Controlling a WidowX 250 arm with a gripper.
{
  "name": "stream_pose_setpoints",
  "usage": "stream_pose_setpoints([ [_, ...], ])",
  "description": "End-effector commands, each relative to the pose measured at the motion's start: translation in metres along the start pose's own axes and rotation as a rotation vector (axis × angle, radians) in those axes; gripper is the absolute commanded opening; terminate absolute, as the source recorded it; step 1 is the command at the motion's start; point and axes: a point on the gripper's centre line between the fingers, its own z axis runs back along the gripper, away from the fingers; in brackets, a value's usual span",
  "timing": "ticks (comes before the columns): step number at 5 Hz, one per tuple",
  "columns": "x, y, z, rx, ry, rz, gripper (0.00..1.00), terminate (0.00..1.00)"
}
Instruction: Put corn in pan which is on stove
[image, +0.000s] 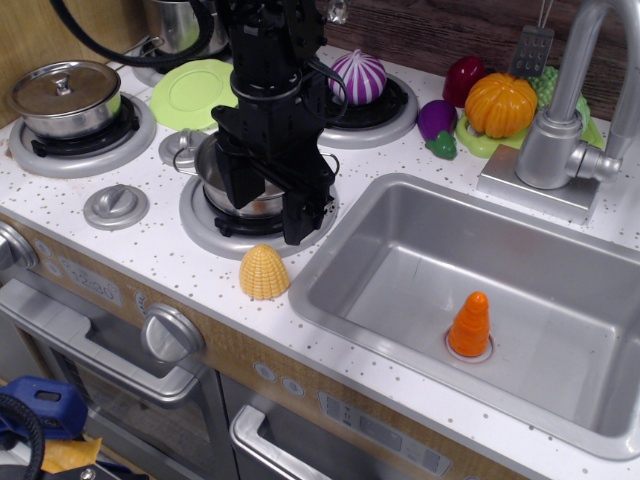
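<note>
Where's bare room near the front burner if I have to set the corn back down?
Bare counter runs along the front edge left of the corn, below the round knob. The sink floor is open around the orange cone. Crowded: the pan under the end effector, and the back right by the pumpkin.

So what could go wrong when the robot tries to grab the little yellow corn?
1. The small yellow ribbed dome of corn sits near the white speckled counter's front edge; a clumsy nudge might knock it off.
2. The black gripper hangs right over the shiny steel pan on the front burner, so swinging down could bump the pan.
3. The corn's rounded shape may slip from the fingers.
</note>
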Motion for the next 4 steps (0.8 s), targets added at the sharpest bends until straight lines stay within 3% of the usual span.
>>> stream_pose_setpoints([
  [1, 0.000, 0.000, 0.000, 0.000, 0.000, 0.000, 1.00, 0.00],
  [2, -0.005, 0.006, -0.016, -0.054, -0.070, 0.014, 1.00, 0.00],
  [4, -0.004, 0.015, -0.033, -0.049, -0.118, -0.020, 1.00, 0.00],
])
